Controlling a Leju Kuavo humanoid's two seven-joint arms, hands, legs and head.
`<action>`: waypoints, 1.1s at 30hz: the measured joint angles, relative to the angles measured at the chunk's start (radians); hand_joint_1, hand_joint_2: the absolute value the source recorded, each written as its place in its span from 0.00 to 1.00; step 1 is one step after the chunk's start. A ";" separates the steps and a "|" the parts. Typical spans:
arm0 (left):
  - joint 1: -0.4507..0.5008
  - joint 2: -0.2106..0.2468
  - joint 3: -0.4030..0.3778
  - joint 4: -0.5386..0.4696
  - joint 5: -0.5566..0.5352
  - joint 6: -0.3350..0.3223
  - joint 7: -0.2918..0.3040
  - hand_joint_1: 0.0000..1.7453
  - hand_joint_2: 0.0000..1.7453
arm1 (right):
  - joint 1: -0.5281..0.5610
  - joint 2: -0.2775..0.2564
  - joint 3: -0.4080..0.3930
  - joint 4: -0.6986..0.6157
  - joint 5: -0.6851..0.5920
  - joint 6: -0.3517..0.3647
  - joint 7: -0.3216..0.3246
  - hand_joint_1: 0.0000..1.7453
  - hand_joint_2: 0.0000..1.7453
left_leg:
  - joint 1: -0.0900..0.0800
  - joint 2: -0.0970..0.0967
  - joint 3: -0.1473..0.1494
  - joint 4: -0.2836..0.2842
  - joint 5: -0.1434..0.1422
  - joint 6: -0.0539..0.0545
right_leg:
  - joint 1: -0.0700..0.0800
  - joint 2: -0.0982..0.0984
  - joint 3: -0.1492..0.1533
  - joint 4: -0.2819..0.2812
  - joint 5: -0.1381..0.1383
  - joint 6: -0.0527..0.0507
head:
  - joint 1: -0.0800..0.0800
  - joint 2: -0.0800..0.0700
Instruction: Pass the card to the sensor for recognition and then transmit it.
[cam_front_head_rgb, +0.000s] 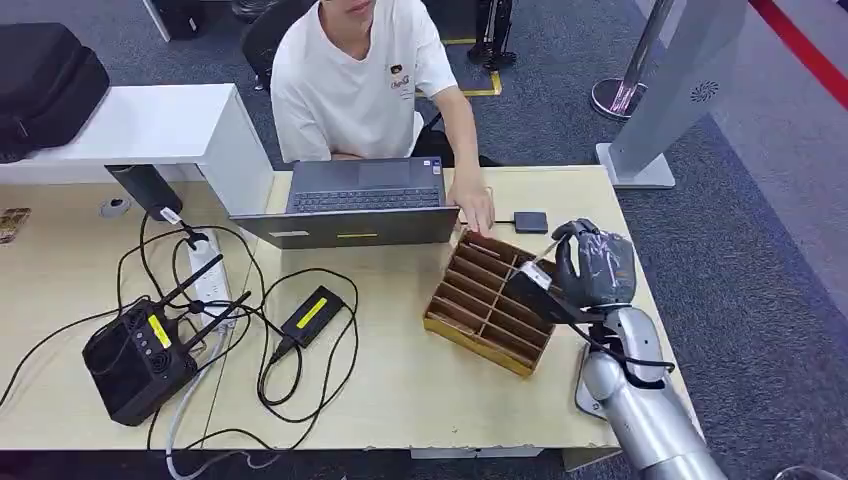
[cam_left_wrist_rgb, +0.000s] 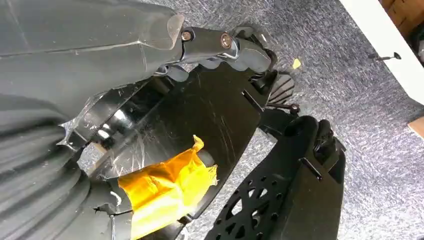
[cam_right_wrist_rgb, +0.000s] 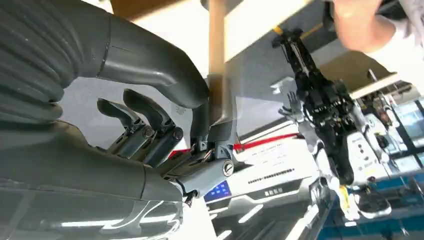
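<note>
Right hand (cam_front_head_rgb: 592, 266) pinching the card (cam_front_head_rgb: 530, 285) by one edge above the wooden slotted rack (cam_front_head_rgb: 490, 302); the card, probably light, thin and stiff, may slip unless gripped firmly

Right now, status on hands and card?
Right hand holds card over organizer. Left hand hangs empty. Person's hand near sensor.

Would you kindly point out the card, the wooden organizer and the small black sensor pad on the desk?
card (cam_front_head_rgb: 528, 277): head view, on its dark face, held by the right hand (cam_front_head_rgb: 595, 265).
wooden organizer (cam_front_head_rgb: 480, 310): head view, on a middle divider.
sensor pad (cam_front_head_rgb: 530, 221): head view, on its flat top.
</note>
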 joint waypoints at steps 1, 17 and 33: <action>-0.001 0.000 0.000 0.001 -0.002 0.000 0.000 0.00 1.00 | -0.005 0.000 0.000 -0.006 0.002 0.002 0.002 1.00 1.00 | 0.000 0.000 0.000 0.000 0.000 0.000 | 0.000 0.000 0.000 0.000 0.000 0.000 | 0.000 0.000; -0.016 -0.002 0.001 0.019 -0.018 -0.015 0.000 0.00 1.00 | -0.075 0.008 0.005 -0.032 0.018 0.030 0.023 1.00 1.00 | 0.000 0.000 0.000 0.000 0.000 0.000 | 0.000 0.000 0.000 0.000 0.000 0.000 | 0.000 0.000; -0.113 -0.048 0.021 0.098 -0.142 -0.095 0.034 0.00 1.00 | -0.494 0.130 0.066 0.204 0.156 0.102 0.191 1.00 1.00 | 0.000 0.000 0.000 0.000 0.003 -0.002 | 0.000 0.000 -0.001 0.003 0.002 -0.002 | 0.000 0.000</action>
